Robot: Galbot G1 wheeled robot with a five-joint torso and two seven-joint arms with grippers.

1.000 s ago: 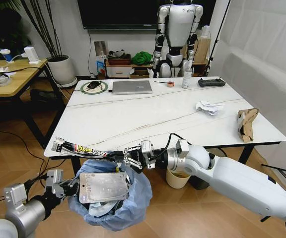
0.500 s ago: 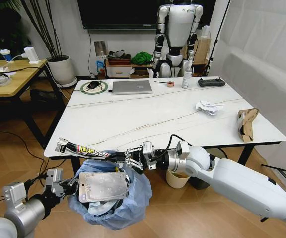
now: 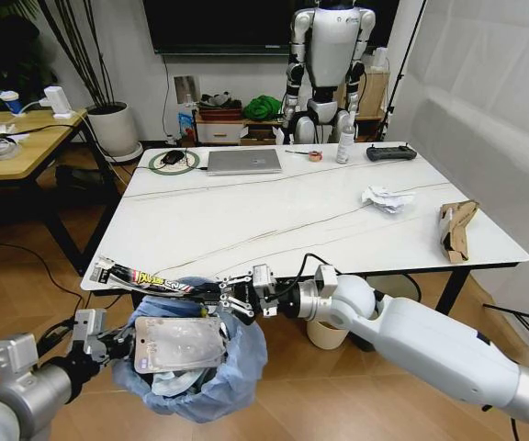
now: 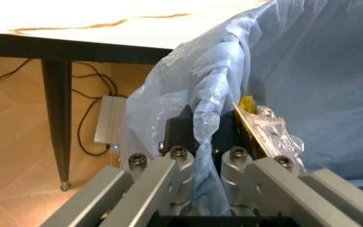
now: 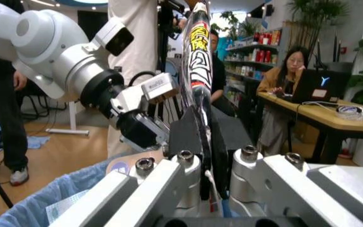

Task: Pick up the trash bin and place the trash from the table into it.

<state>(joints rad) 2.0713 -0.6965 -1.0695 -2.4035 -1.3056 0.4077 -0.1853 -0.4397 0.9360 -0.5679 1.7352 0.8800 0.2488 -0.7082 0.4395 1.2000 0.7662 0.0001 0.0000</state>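
Note:
The trash bin [image 3: 211, 381], lined with a crinkled light-blue bag, hangs low in front of the table's [image 3: 274, 216] near left edge. My left gripper [image 3: 96, 342] is shut on the bin's bag-covered rim [image 4: 208, 124]. A flat silvery packet [image 3: 168, 343] lies on top of the litter inside. My right gripper [image 3: 234, 297] is shut on a long black, red and yellow wrapper [image 3: 150, 278], held level just over the bin's mouth; the wrapper [image 5: 197, 80] runs out past the fingers. Crumpled white paper [image 3: 386, 198] and a torn cardboard box [image 3: 455, 228] lie on the table's right side.
A grey laptop [image 3: 243, 161], a spray bottle [image 3: 345, 142] and a black remote [image 3: 391, 152] sit at the table's far edge. A cream bin [image 3: 324, 333] stands under the table behind my right arm. A wooden side table [image 3: 16, 142] is at the left.
Both grippers have shifted a little to the left, taking the bin and the wrapper with them. The wrapper still hangs over the bin's mouth.

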